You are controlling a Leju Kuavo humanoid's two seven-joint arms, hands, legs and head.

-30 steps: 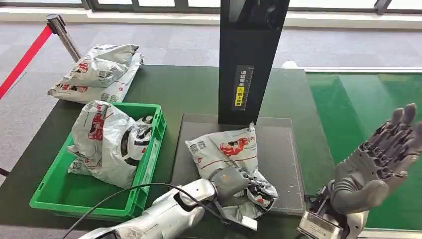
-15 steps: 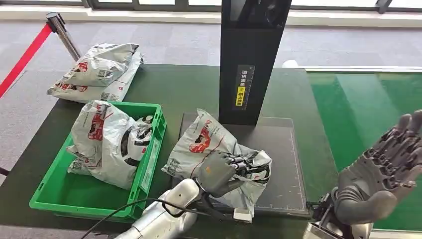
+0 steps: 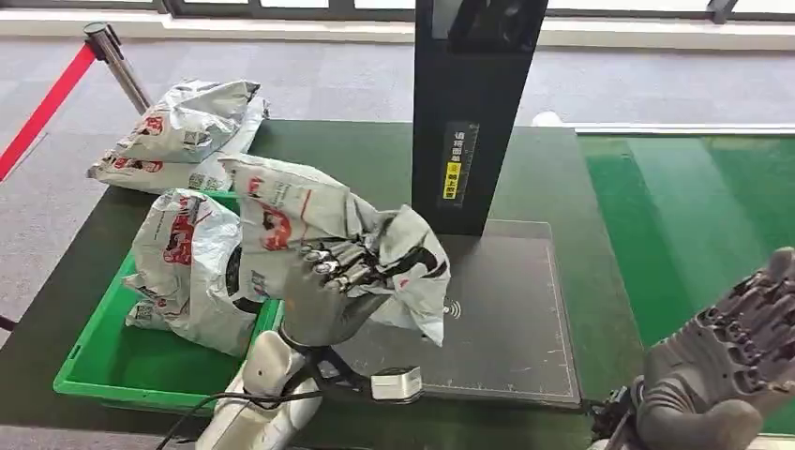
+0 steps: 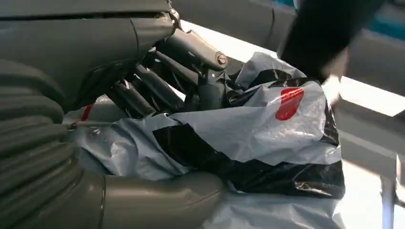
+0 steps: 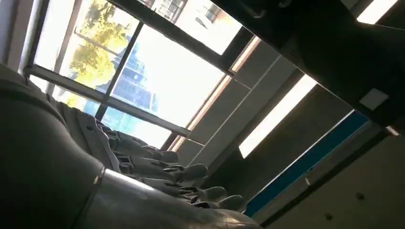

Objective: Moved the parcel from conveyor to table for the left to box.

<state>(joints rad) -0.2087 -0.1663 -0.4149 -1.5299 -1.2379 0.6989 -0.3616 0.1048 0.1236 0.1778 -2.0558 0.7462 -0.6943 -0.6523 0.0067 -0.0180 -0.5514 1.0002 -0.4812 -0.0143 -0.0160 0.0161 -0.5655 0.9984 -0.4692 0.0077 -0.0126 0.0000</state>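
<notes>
My left hand (image 3: 328, 286) grips a grey plastic parcel (image 3: 309, 220) with red and black print, lifted off the table and hanging over the right edge of the green box (image 3: 112, 361). In the left wrist view the fingers (image 4: 162, 90) and thumb (image 4: 162, 202) close around the crumpled parcel (image 4: 267, 138). My right hand (image 3: 722, 361) hovers palm-up at the lower right beside the green conveyor (image 3: 694, 234), fingers apart and holding nothing; in the right wrist view this hand (image 5: 157, 174) points up at the ceiling.
Another grey parcel (image 3: 183, 262) lies in the green box. Two more parcels (image 3: 183, 131) are stacked at the table's far left corner. A black scanner post (image 3: 473, 103) stands behind a dark mat (image 3: 506, 309). A red barrier rope (image 3: 47, 103) runs at the far left.
My left hand has lifted the parcel off the dark mat and carried it left, up over the green box's edge. My right hand has stayed about still at the frame's right.
</notes>
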